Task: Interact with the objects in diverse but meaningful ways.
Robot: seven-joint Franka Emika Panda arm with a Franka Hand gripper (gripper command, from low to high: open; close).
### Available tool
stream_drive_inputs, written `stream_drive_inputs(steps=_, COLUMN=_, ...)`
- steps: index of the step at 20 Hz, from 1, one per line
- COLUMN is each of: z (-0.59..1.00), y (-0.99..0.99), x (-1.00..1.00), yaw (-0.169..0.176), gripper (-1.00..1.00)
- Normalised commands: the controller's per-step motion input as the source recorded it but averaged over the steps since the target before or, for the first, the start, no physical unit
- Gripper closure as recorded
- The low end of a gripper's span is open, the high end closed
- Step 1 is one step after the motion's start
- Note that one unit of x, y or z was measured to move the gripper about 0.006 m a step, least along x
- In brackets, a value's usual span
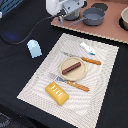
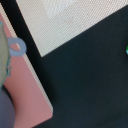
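In the exterior view a dark brown sausage (image 1: 73, 66) lies on a tan plate (image 1: 63, 73) in the middle of a beige placemat (image 1: 40, 80). A ridged yellow-orange bread block (image 1: 57, 93) sits on the mat's near edge. A small white bottle-like figure (image 1: 87, 48) lies on its side on the mat's far part. A pale blue rounded shaker (image 1: 33, 48) stands on the black cloth off the mat, toward the exterior view's left. My gripper (image 1: 62, 19) hangs at the far edge, well away from all of them. Its fingers are not shown clearly. The wrist view shows no fingers.
An orange-handled fork (image 1: 70, 82) and knife (image 1: 86, 60) flank the plate. A pink board (image 1: 100, 31) at the back holds a grey pot (image 1: 93, 17) and a bowl (image 1: 125, 19). The wrist view shows the board (image 2: 30, 85), the mat's corner (image 2: 75, 20) and black cloth (image 2: 85, 80).
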Motion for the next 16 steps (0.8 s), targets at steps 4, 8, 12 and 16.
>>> stream_drive_inputs(steps=4, z=-0.26, y=-0.20, x=-0.77, yaw=0.078, gripper=-1.00)
stream_drive_inputs(steps=8, z=-0.34, y=-0.19, x=-0.82, yaw=0.083, gripper=-1.00)
stream_drive_inputs(steps=12, z=-0.37, y=-0.17, x=-0.84, yaw=0.093, gripper=-1.00)
stream_drive_inputs(steps=16, z=-0.38, y=-0.16, x=-0.86, yaw=0.104, gripper=-1.00)
